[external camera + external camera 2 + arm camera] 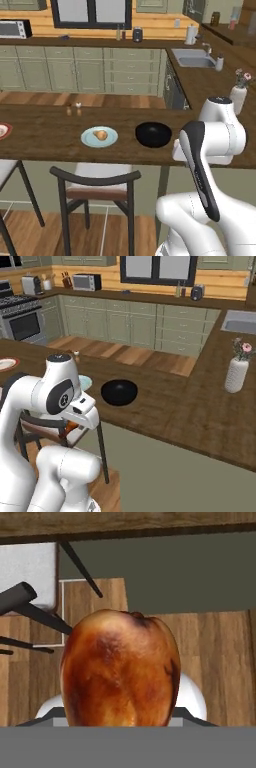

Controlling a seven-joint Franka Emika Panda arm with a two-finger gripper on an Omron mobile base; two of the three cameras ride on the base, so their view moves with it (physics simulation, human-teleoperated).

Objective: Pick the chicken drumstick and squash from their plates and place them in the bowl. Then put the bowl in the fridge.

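The golden-brown chicken drumstick (120, 667) sits close up in the hand view, and my gripper (70, 431) is shut on it; its fingertips are hidden behind the meat. The hand hangs in front of the counter edge, higher than the countertop, over the wooden floor. A sliver of the drumstick (71, 426) peeks out under the white hand. The tan squash (101, 135) lies on the pale blue plate (111, 138). To its right stands the black bowl (153, 134) (119, 392), with nothing in it. The red-rimmed plate (2, 131) (7, 363) lies at the far left. The fridge is out of view.
A dark-framed chair (95, 182) stands under the counter (50, 145), close to the hand. A white vase with flowers (236, 373) is on the counter to the right. Two small shakers (73, 109) stand behind the blue plate. A sink (196, 61) lies farther back.
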